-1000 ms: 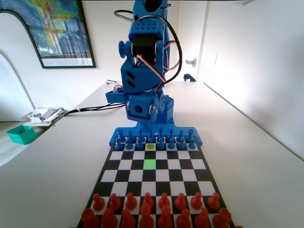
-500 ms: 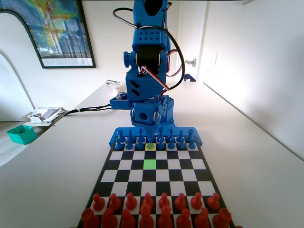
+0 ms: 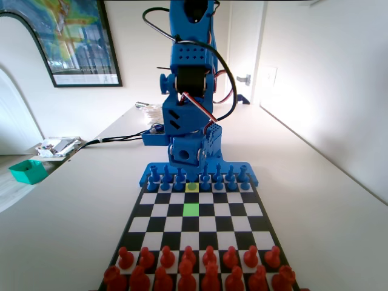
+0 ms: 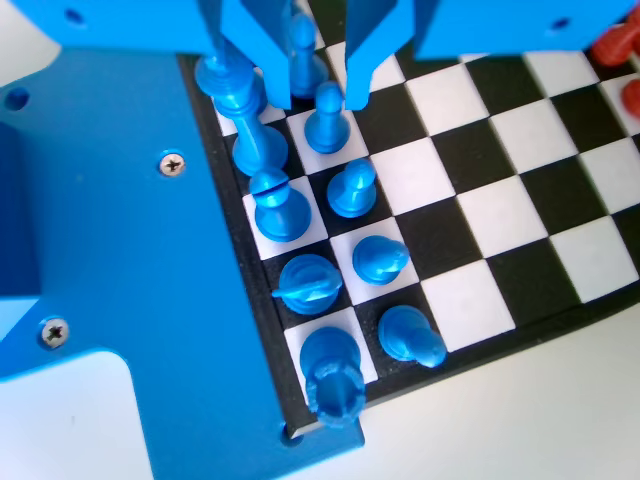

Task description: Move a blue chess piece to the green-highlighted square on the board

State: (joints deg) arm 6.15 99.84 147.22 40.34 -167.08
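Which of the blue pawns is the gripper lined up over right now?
The blue pawn directly between the slightly open gripper's jaws in the wrist view; the other pawns sit further down the row.

Bright daylight from the right — wrist view slightly soft, perhaps motion-blurred.

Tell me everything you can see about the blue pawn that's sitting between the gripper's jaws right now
The blue chess piece is a small pawn of glossy blue plastic, with a round head, narrow neck and flared base. It stands upright on a white square of the board, in the pawn row beside the taller back-row pieces. The gripper hangs slightly open above it, one jaw on each side of its head; the wrist view shows small gaps, so nothing seems to touch it but the board.
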